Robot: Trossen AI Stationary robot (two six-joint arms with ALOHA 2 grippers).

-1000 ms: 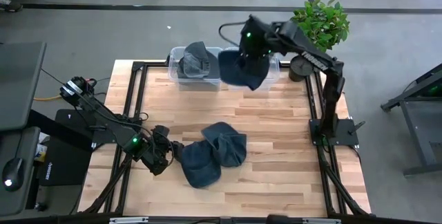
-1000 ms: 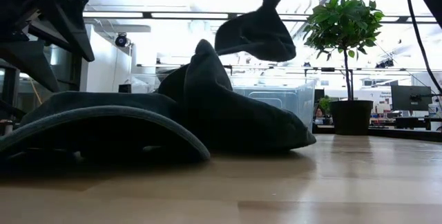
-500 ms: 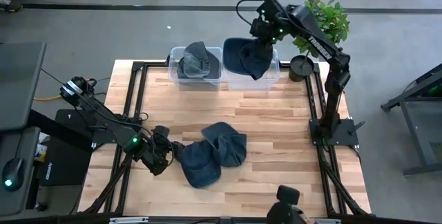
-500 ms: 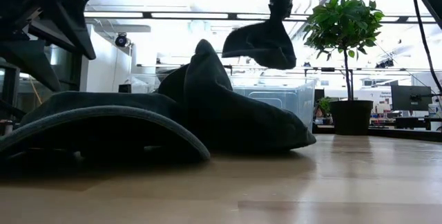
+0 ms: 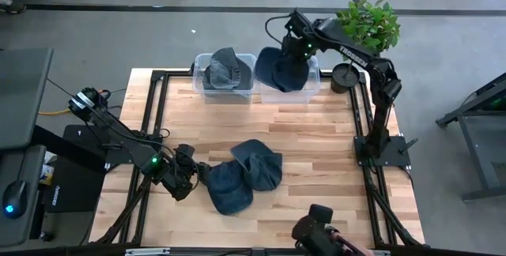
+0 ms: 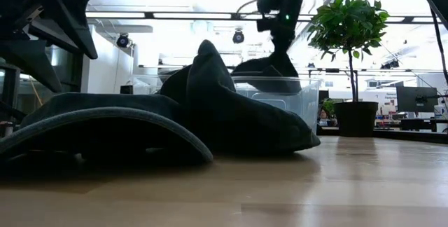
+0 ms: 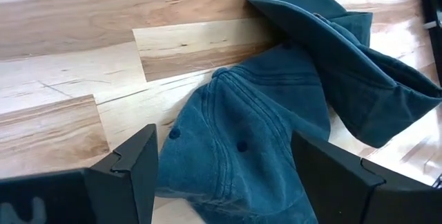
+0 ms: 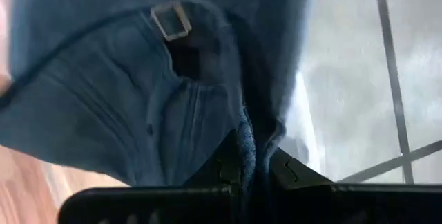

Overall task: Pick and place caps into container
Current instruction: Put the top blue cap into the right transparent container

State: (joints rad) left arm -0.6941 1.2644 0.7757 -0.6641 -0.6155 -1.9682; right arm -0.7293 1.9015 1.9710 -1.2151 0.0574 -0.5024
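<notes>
Two blue caps lie overlapping near the table's middle: a darker one (image 5: 229,189) toward the near edge and another (image 5: 259,165) behind it. My left gripper (image 5: 196,178) is open and held above the table, its fingers over the nearer cap. A grey-blue cap (image 5: 224,68) lies in the left clear bin (image 5: 198,82). My right gripper (image 5: 294,49) is shut on a dark blue cap (image 5: 283,70) partly in the right clear bin (image 5: 315,82). My right gripper pinches a raised fold of the cap's cloth (image 8: 243,137) between its two fingers, beside the back opening with its metal buckle (image 8: 171,20). It comes from above, pointing down. The cap hangs below the fingers, and its lower part (image 6: 269,69) sits inside the bin. My left gripper: whether its fingers touch the cap below them, I cannot tell.
A potted plant (image 5: 368,27) stands just past the table's far right corner, close to my right arm. Black frame rails run along the table's left and right sides. A dark object (image 5: 316,228) shows at the near edge. Bare wood lies right of the two caps.
My right gripper has carried the hanging dark blue cap from over the bins' near side toward the far edge and then down. The cap, which was hanging clear in the air, now hangs with its lower part in the right bin. A dark object has appeared at the near edge.
</notes>
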